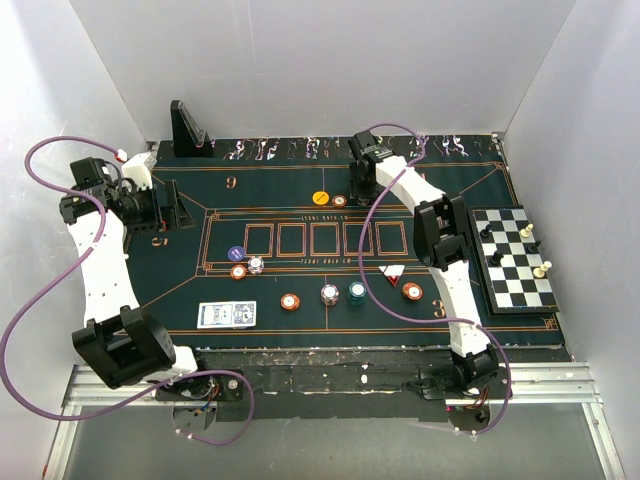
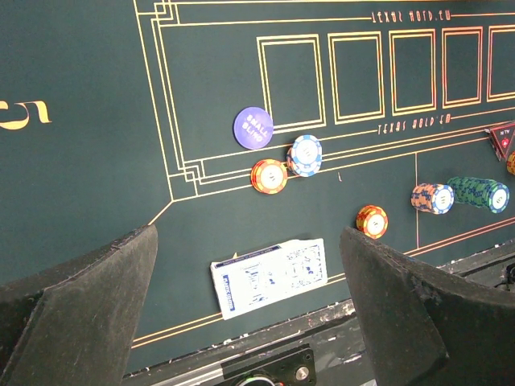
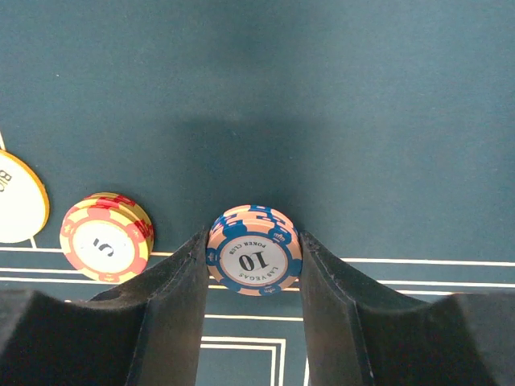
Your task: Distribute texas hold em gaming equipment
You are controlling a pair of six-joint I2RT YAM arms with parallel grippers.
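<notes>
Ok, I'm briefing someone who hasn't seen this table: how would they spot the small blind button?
On the dark green felt, find the row of five outlined card boxes in the middle. Just off its left end lies the small blind button: a flat purple disc with white lettering, unlike the striped orange chips and blue-and-white chips beside it.

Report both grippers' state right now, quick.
Left gripper: open, empty.
Right gripper: closed on the pink-and-blue 10 chip.
</notes>
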